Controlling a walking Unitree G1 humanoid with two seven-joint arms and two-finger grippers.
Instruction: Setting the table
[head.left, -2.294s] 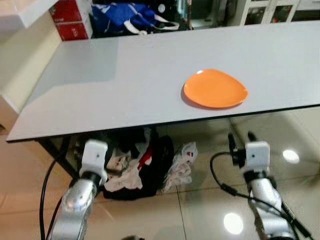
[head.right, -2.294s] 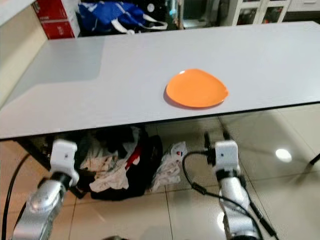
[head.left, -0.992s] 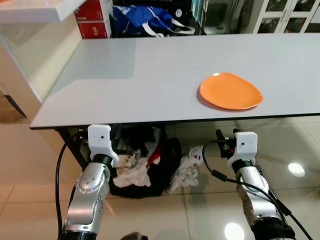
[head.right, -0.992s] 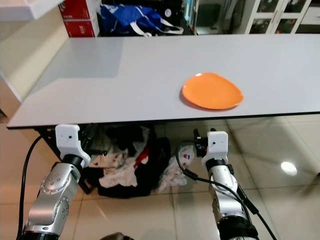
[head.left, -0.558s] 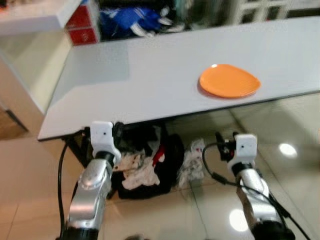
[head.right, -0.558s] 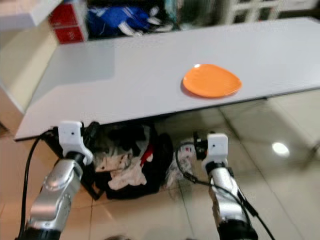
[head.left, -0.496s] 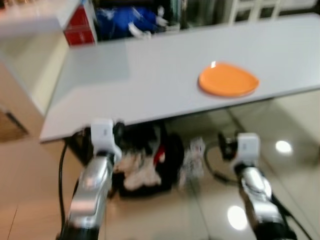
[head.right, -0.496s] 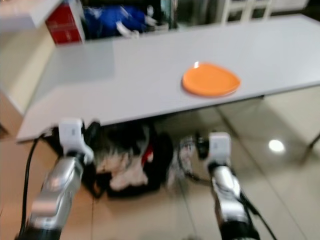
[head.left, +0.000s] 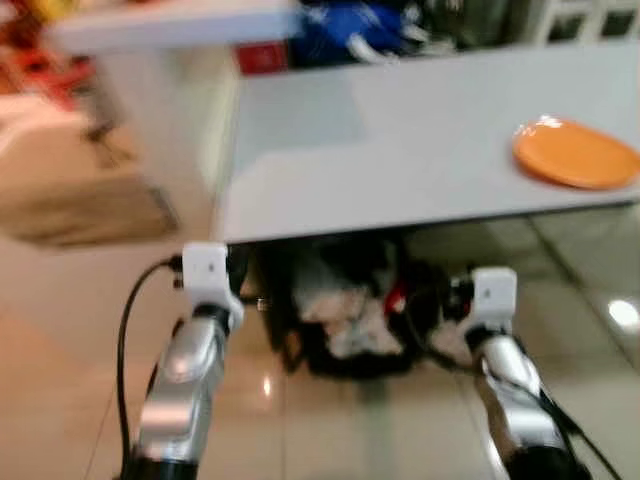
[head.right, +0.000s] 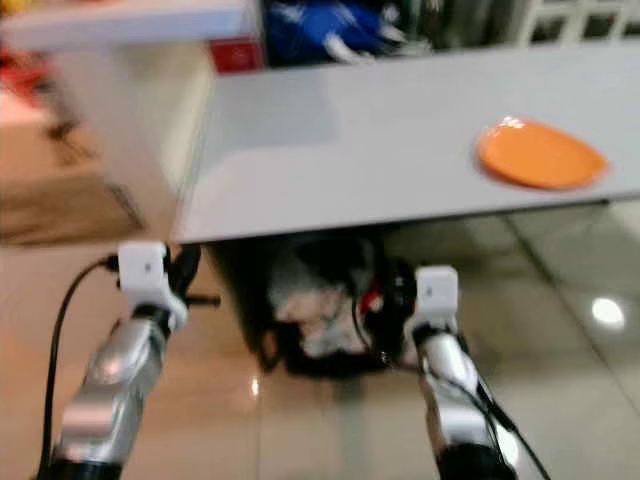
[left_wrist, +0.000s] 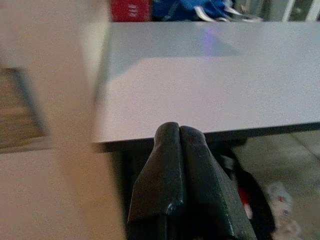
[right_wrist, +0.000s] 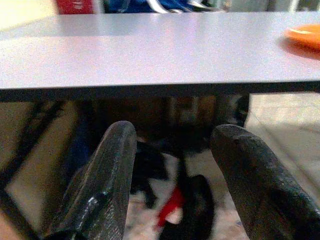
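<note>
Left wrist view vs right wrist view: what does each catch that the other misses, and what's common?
Left wrist view: the left tool with its fingers pressed shut, and a blurred beige wall beside the table's end.
Right wrist view: the right tool with fingers spread open, and the orange plate far along the tabletop.
Both: the grey table seen from just above its near edge, the red box and blue bag behind it, and the clutter underneath.

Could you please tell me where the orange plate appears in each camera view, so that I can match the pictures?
Left eye view: the flat orange plate lies at the right edge, near the grey table's front edge.
Right eye view: plate at upper right, same table edge.
Left wrist view: no plate to point to.
Right wrist view: a sliver at the upper right.
Shared landmark: the red box behind the table.
</note>
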